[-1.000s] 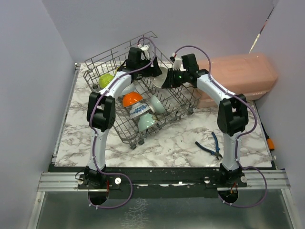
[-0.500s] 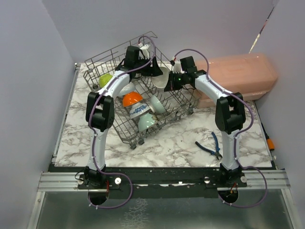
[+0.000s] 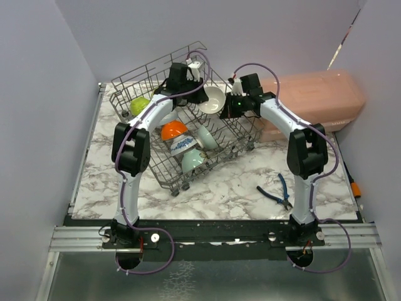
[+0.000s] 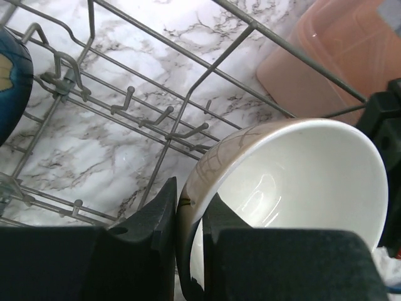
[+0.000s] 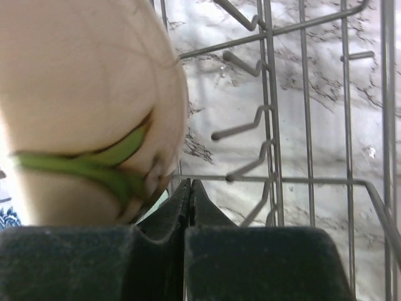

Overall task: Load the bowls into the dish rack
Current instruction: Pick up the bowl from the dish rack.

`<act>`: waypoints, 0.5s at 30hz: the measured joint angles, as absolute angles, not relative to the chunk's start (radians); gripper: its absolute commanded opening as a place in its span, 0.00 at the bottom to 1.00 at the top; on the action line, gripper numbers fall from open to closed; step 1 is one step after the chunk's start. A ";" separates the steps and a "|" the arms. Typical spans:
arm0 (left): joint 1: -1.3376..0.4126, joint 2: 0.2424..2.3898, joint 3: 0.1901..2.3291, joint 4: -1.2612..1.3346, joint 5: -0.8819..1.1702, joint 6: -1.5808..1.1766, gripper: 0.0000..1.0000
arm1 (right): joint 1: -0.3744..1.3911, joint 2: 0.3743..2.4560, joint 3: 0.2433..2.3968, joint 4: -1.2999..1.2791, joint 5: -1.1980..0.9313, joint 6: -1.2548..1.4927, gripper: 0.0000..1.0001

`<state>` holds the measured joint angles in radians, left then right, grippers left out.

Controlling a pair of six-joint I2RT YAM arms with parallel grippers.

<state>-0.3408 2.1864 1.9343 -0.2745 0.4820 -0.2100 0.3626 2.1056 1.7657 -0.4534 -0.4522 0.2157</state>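
Note:
A beige bowl (image 3: 213, 99) with a white inside hangs over the back right part of the grey wire dish rack (image 3: 134, 79). My left gripper (image 3: 195, 91) is shut on its rim; the left wrist view shows the bowl (image 4: 294, 182) pinched between the fingers (image 4: 164, 210). My right gripper (image 3: 227, 106) sits just right of the bowl, shut with nothing in it. In the right wrist view the bowl's underside (image 5: 81, 94) with a green stripe lies above and left of the closed fingertips (image 5: 190, 188). Lime (image 3: 139, 105), orange (image 3: 173, 130), blue-patterned (image 3: 182, 147) and teal (image 3: 192, 162) bowls stand in the rack.
A pink lidded box (image 3: 319, 100) stands at the back right, close behind the right arm. Blue-handled pliers (image 3: 279, 191) lie on the marble table to the right of the rack. A dark blue bowl (image 4: 9, 75) shows at the left edge of the left wrist view.
My left jaws have closed on the beige bowl's rim. My right jaws have shut fully with nothing between them. The bowl has tipped so its white inside faces up.

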 measured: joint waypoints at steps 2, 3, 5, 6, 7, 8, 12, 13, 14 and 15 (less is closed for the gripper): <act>-0.365 2.174 1.933 -0.279 0.419 -0.178 0.00 | 0.361 2.067 1.729 -0.448 -0.435 0.218 0.08; -0.376 2.166 1.932 -0.279 0.388 -0.165 0.00 | 0.360 2.046 1.709 -0.443 -0.429 0.220 0.18; -0.399 2.144 1.920 -0.273 0.313 -0.136 0.00 | 0.358 1.995 1.669 -0.435 -0.423 0.224 0.39; -0.410 2.128 1.908 -0.267 0.272 -0.125 0.00 | 0.358 1.967 1.646 -0.424 -0.424 0.231 0.49; -0.424 2.104 1.887 -0.250 0.221 -0.109 0.00 | 0.358 1.938 1.621 -0.408 -0.427 0.239 0.57; -0.434 2.085 1.869 -0.237 0.186 -0.101 0.00 | 0.360 1.910 1.601 -0.394 -0.435 0.246 0.64; -0.472 1.991 1.763 -0.159 0.086 -0.060 0.00 | 0.366 1.820 1.551 -0.307 -0.478 0.295 0.75; -0.480 1.970 1.734 -0.138 0.075 -0.055 0.00 | 0.366 1.811 1.551 -0.284 -0.487 0.312 0.76; -0.485 1.948 1.710 -0.120 0.065 -0.051 0.00 | 0.368 1.807 1.552 -0.267 -0.492 0.325 0.76; -0.492 1.924 1.677 -0.091 0.045 -0.042 0.00 | 0.368 1.806 1.555 -0.262 -0.495 0.342 0.73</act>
